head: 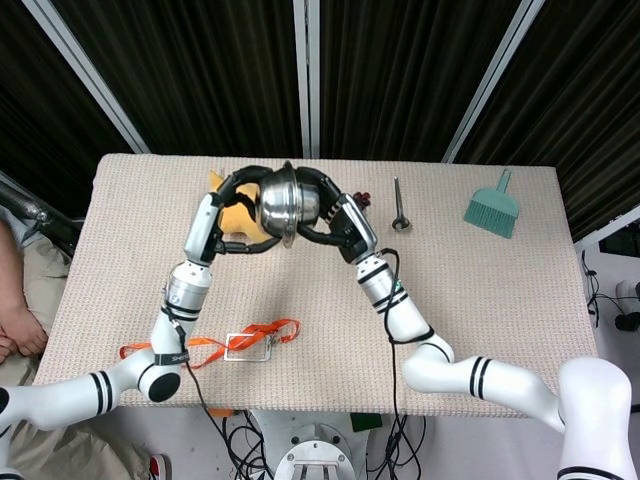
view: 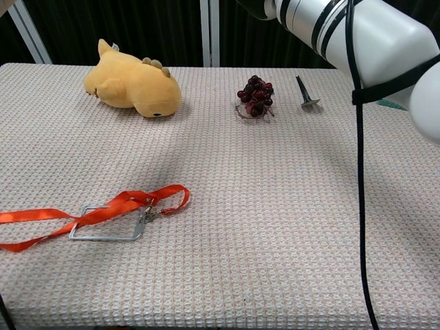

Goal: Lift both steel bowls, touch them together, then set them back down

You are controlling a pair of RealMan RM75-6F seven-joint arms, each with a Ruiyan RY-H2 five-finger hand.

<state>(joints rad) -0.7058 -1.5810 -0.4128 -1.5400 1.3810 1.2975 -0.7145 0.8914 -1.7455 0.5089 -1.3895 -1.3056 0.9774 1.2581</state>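
In the head view both steel bowls are held high over the back of the table, pressed together. The right bowl [head: 292,200] shows its shiny rounded outside. The left bowl [head: 264,207] shows its shiny rounded outside too. My left hand [head: 236,214] grips the left bowl from the left side. From the right, my right hand [head: 335,222] grips the other bowl. The chest view shows neither hand nor bowl, only my right arm [view: 357,34] at the top right.
On the table lie a yellow plush [view: 134,86], a bunch of dark grapes [view: 256,96], a small metal tool [view: 306,93], an orange lanyard with a metal frame [view: 103,214], and a teal brush [head: 492,205] at the far right.
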